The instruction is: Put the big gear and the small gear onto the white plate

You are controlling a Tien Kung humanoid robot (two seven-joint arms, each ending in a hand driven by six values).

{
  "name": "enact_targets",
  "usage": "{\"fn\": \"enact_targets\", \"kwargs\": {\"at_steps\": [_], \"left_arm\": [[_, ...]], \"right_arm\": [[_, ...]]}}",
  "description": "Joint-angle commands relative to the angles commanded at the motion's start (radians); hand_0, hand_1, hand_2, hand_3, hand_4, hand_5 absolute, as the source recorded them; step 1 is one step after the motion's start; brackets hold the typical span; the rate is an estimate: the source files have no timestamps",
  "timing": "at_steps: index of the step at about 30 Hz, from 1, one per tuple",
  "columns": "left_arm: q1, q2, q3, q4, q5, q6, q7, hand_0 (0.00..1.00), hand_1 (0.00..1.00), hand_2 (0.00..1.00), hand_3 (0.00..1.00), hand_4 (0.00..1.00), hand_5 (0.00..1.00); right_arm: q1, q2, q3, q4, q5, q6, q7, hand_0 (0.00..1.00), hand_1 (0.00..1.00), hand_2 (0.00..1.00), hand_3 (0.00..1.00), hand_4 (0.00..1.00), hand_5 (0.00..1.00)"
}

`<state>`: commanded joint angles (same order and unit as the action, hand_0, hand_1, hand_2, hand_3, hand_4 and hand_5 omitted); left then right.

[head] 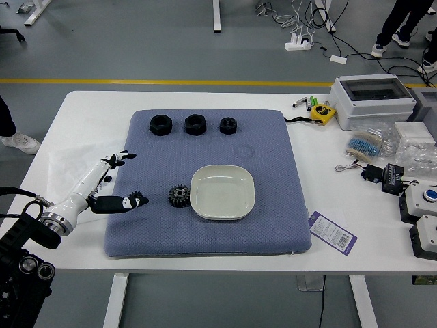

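The left hand (82, 191) is wide, its fingers spread; the small gear (135, 194) is at its fingertips. Right of the hand lies the big gear (179, 196), then the plate (222, 191).

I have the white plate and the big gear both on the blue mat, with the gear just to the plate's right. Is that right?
Wrong side: the head view shows the big gear just to the left of the white plate. Both are on the blue mat, as you say.
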<state>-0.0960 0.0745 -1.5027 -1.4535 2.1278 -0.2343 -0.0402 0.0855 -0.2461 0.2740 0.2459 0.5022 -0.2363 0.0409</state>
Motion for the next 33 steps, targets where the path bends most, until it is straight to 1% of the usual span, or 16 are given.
{"fn": "enact_targets", "kwargs": {"at_steps": [2,3,8,9,12,14,15,18,20,21,24,26,27,29,32,33], "left_arm": [[-0.002,0.002,0.003,0.001,0.015,-0.003,0.002,0.805,0.849,0.936,0.86,0.998,0.01],[-0.005,0.004,0.008,0.003,0.023,-0.005,0.003,0.763,0.815,0.901,0.845,0.966,0.002],[-0.023,0.015,0.034,0.017,0.055,-0.012,0.014,0.763,0.815,0.901,0.845,0.966,0.002],[-0.027,0.017,0.039,0.021,0.06,-0.012,0.015,0.746,0.796,0.879,0.827,0.935,0.002],[-0.047,0.025,0.057,0.038,0.076,-0.009,0.019,0.746,0.796,0.879,0.827,0.935,0.002],[-0.051,0.027,0.061,0.041,0.078,-0.009,0.019,0.746,0.796,0.879,0.827,0.935,0.002],[-0.06,0.032,0.068,0.046,0.082,-0.009,0.022,0.733,0.776,0.853,0.809,0.909,0.002],[-0.084,0.045,0.086,0.062,0.101,-0.019,0.029,0.733,0.776,0.853,0.809,0.909,0.002],[-0.092,0.048,0.091,0.069,0.107,-0.024,0.032,0.733,0.776,0.853,0.809,0.909,0.002],[-0.095,0.05,0.093,0.072,0.11,-0.025,0.033,0.705,0.725,0.787,0.764,0.885,0.002],[-0.116,0.06,0.104,0.089,0.124,-0.033,0.041,0.705,0.725,0.787,0.764,0.885,0.002],[-0.118,0.06,0.105,0.091,0.125,-0.034,0.041,0.705,0.725,0.787,0.764,0.885,0.002],[-0.125,0.063,0.109,0.098,0.128,-0.035,0.042,0.676,0.7,0.761,0.711,0.854,0.002],[-0.137,0.068,0.117,0.113,0.133,-0.036,0.043,0.676,0.7,0.761,0.711,0.854,0.002],[-0.143,0.071,0.123,0.126,0.136,-0.031,0.047,0.676,0.7,0.761,0.711,0.854,0.002],[-0.143,0.073,0.125,0.129,0.137,-0.029,0.05,0.578,0.64,0.716,0.685,0.812,0.002]], "right_arm": [[0.0,0.0,0.0,0.0,0.0,0.0,0.0,0.638,0.633,0.723,0.588,0.843,0.712],[0.0,0.0,0.0,0.0,0.0,0.0,0.0,0.638,0.633,0.723,0.588,0.844,0.712],[0.001,0.0,0.0,0.0,0.0,-0.001,-0.001,0.638,0.633,0.723,0.588,0.844,0.712],[0.001,0.0,0.0,0.0,0.0,-0.001,-0.001,0.638,0.633,0.723,0.587,0.844,0.713],[0.001,0.0,0.0,0.0,-0.002,-0.002,-0.002,0.638,0.633,0.723,0.587,0.844,0.713],[0.001,0.0,0.0,0.0,-0.003,-0.002,-0.002,0.638,0.633,0.723,0.587,0.844,0.713],[0.001,0.0,0.001,0.0,-0.004,-0.003,-0.003,0.638,0.633,0.723,0.588,0.845,0.713],[0.002,0.0,0.0,0.0,-0.004,-0.003,-0.004,0.638,0.633,0.723,0.588,0.845,0.713],[0.002,0.0,0.0,0.0,-0.003,-0.004,-0.003,0.638,0.633,0.723,0.588,0.845,0.713],[0.002,0.0,0.0,0.0,-0.003,-0.004,-0.003,0.638,0.633,0.722,0.588,0.845,0.712],[0.003,0.0,-0.002,0.0,0.0,-0.004,-0.003,0.638,0.633,0.722,0.588,0.845,0.712],[0.003,0.0,-0.002,0.0,0.001,-0.004,-0.002,0.638,0.633,0.722,0.588,0.845,0.712],[0.003,-0.001,-0.002,0.0,0.0,-0.004,-0.003,0.638,0.632,0.722,0.589,0.846,0.711],[0.004,-0.001,-0.001,0.0,-0.002,-0.005,-0.003,0.638,0.632,0.722,0.589,0.846,0.711],[0.004,-0.001,-0.001,0.0,-0.002,-0.005,-0.004,0.638,0.632,0.722,0.589,0.846,0.711],[0.004,-0.001,-0.002,0.0,-0.002,-0.005,-0.004,0.638,0.633,0.722,0.588,0.846,0.71]]}}
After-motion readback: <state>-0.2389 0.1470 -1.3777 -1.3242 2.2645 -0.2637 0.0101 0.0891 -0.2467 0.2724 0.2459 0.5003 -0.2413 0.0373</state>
